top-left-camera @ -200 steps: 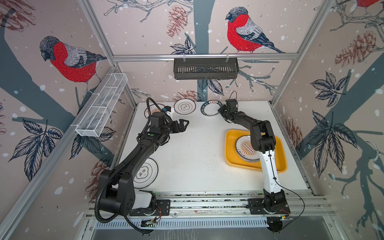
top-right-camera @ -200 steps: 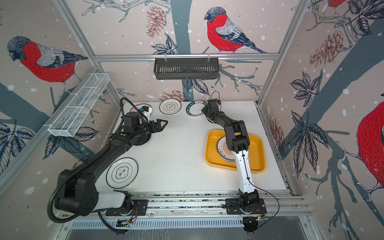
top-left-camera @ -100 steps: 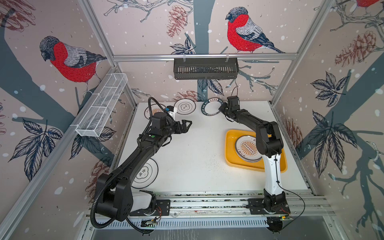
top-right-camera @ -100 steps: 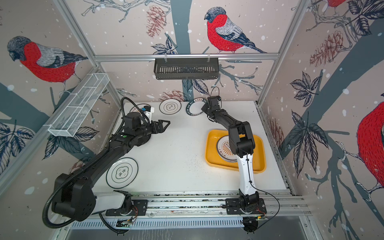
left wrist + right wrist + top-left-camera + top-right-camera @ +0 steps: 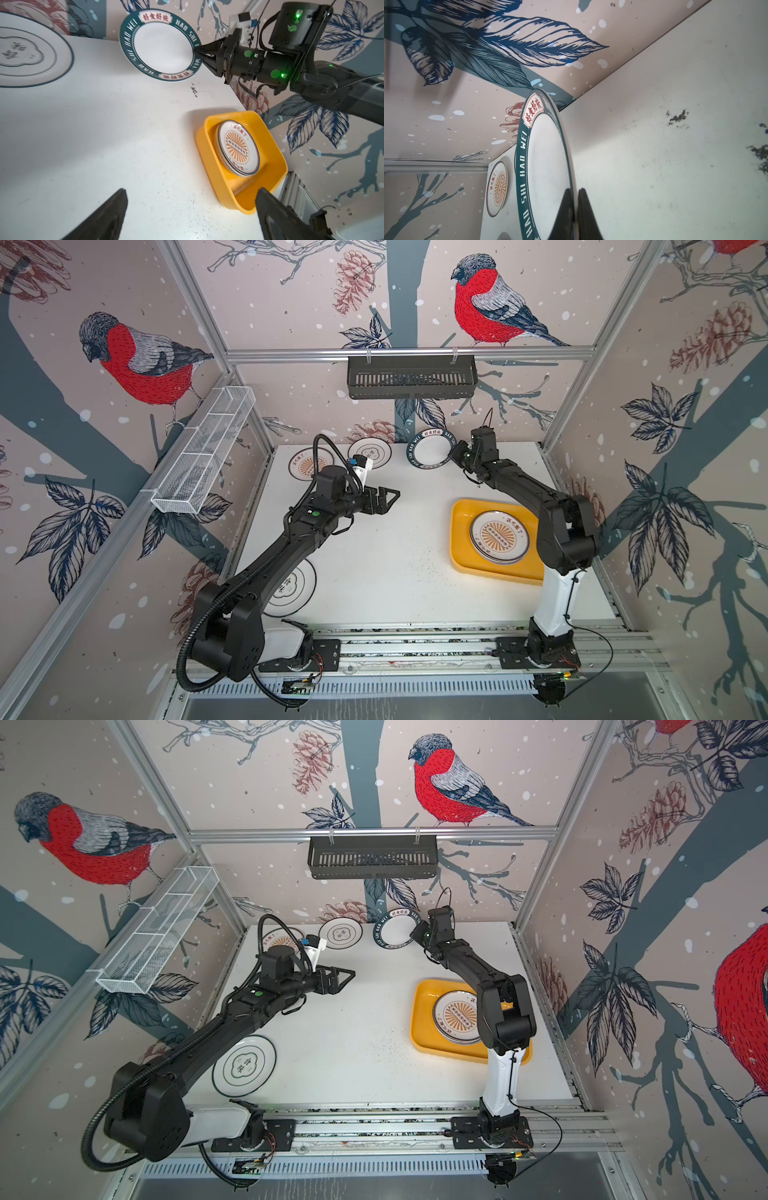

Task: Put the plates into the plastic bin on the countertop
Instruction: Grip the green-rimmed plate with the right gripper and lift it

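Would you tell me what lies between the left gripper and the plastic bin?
Only bare countertop lies between the left gripper and the plastic bin; both top views show it.

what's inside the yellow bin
A stack of plates sits in the yellow bin, topped by a cream plate with an orange sunburst. The plates beneath show only their edges, so their patterns and exact count are hidden.

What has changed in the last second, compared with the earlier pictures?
The right gripper, shut on the green-rimmed plate, has tilted it up from the countertop; its elbow swung outward. The open left gripper slid toward the middle. The plastic bin, the stack in it and the three flat plates stayed put.
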Robot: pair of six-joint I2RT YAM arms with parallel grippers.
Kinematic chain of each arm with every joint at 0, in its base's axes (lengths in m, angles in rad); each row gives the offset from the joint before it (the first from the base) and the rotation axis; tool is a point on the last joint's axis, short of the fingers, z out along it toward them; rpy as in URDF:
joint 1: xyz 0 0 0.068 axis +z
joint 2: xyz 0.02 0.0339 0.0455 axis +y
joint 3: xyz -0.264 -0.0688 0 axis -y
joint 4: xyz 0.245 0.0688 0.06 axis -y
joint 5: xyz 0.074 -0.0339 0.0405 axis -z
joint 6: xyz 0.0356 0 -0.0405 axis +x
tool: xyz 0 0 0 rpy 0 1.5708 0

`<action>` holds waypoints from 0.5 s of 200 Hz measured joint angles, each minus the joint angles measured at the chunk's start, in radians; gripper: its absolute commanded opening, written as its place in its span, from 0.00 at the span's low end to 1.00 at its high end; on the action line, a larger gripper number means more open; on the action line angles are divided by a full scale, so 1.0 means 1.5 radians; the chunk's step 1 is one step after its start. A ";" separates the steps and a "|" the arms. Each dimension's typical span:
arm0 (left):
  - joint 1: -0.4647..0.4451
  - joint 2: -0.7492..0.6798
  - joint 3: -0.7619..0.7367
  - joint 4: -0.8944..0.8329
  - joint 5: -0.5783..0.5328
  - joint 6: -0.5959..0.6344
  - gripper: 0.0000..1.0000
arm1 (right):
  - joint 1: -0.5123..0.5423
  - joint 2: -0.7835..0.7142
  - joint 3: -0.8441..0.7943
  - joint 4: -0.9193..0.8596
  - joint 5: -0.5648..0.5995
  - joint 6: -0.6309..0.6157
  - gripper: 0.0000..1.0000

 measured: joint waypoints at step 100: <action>-0.135 0.061 0.039 -0.055 0.032 0.086 0.96 | -0.050 -0.238 -0.213 -0.041 -0.060 -0.083 0.02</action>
